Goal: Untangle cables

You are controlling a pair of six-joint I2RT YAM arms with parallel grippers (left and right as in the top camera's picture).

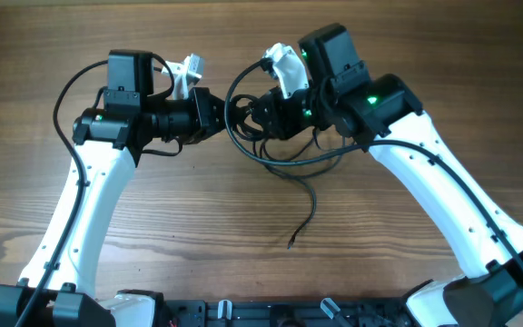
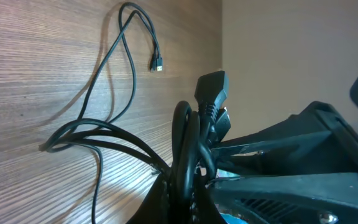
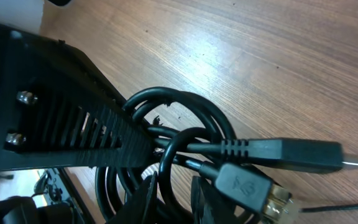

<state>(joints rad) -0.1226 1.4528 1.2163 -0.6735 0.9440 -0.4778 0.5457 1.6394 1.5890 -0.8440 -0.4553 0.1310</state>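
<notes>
From above, the 2 arms lean in toward each other at the far side of the table (image 1: 243,263). The left gripper (image 1: 216,116) and the right gripper (image 1: 260,114) sit near each other with the cables (image 1: 236,138) bunched between them. I would say they meet there so 1 can anchor the knot while the other works a loop. 1 loose strand (image 1: 310,195) trails off the bundle toward the near edge and ends free on the wood.

The left wrist camera shows its jaws fully closed, with several strands rising out of the clamp, so this arm looks like the anchor. I count 2 plugs here. 1 small plug (image 2: 156,63) lies on the table at the end of a thin looping strand. 1 chunky plug (image 2: 211,87) stands up just above the clamp.

In the right wrist view, the fingers (image 3: 145,200) stand close together at the bottom edge with loops running down between them. I cannot tell whether they actually pinch. Beside them is 1 slotted black housing (image 3: 61,137), probably the other arm. There are 2 plugs here too. 1 long plug (image 3: 297,154) has a metal tip, and 1 shorter plug (image 3: 244,183) is tucked under it. There are at least 2 cords, and the knot hides any exact count.
</notes>
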